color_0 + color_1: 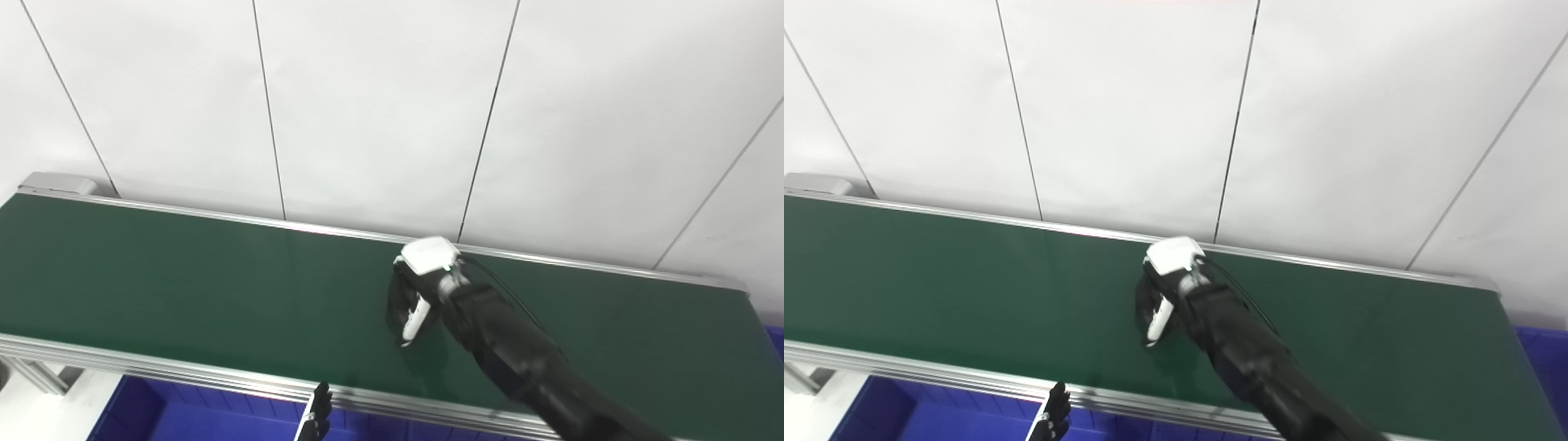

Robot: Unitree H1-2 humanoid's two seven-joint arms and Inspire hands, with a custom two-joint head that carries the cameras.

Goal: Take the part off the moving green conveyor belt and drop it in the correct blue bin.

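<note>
Although we look all along the green belt, we cannot find the part lying in the open anywhere. If it is there, it is hidden under our right hand, which is down low on the middle of the belt. That hand has a white back and dark fingers that curl down toward the belt. We cannot tell if the fingers hold the part or are closed on nothing, because the hand blocks the spot. So we cannot say which way the part's long side runs.

Our right hand is much nearer to that spot. Our left hand only peeks in at the bottom edge, just below the belt's near metal rail, and too little of it shows to tell if its fingers are wide or closed.

Below the near rail sits a blue bin. Another bit of blue shows past the right end of the belt. We think the next move is a lift, then a carry to a bin.

We see no words, labels or brand names.
</note>
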